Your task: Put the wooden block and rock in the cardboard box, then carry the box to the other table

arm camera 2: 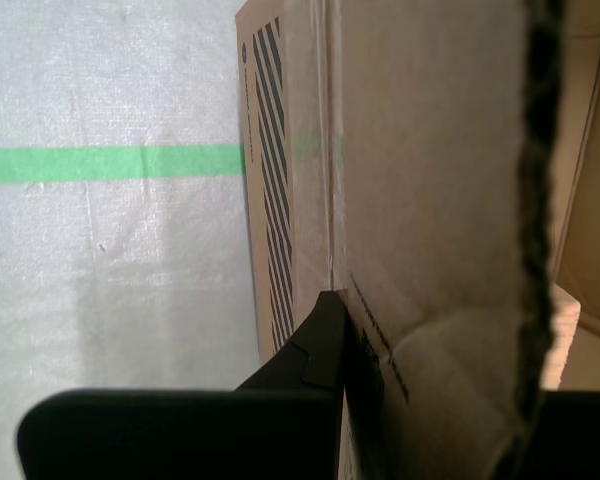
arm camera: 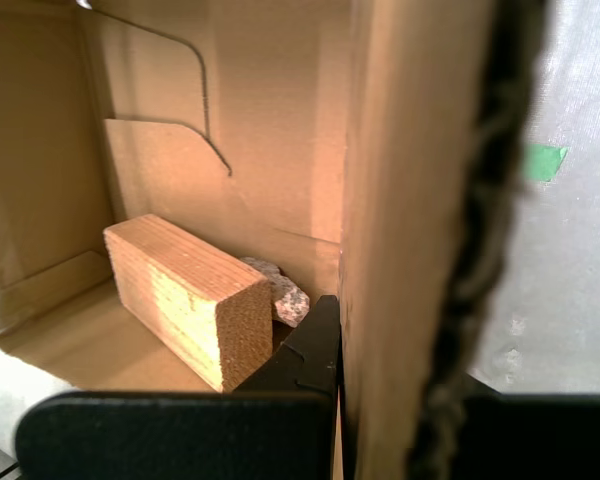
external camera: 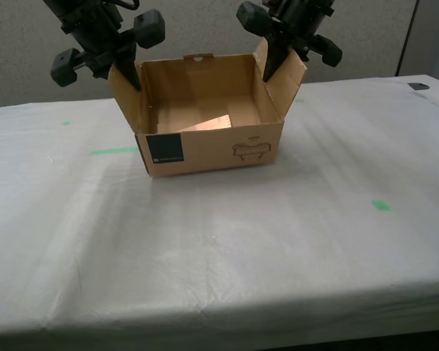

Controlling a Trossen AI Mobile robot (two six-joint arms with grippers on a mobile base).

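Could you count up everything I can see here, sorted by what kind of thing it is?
Cardboard box: 1
Wooden block: 1
Rock: 1
Grippers: 2, my first gripper and my second gripper, each clamped on a side flap of the box
Cloth-covered table: 1
Green tape marks showing on the cloth in the exterior view: 4
Total: 10

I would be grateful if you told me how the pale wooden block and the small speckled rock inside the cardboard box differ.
The pale rectangular wooden block is clearly larger than the small pinkish speckled rock. The block has flat, grained faces and sharp edges; the rock is rounded and rough. The block lies in full view, while the rock is partly hidden behind it. Both rest on the floor of the brown cardboard box, touching or nearly so.
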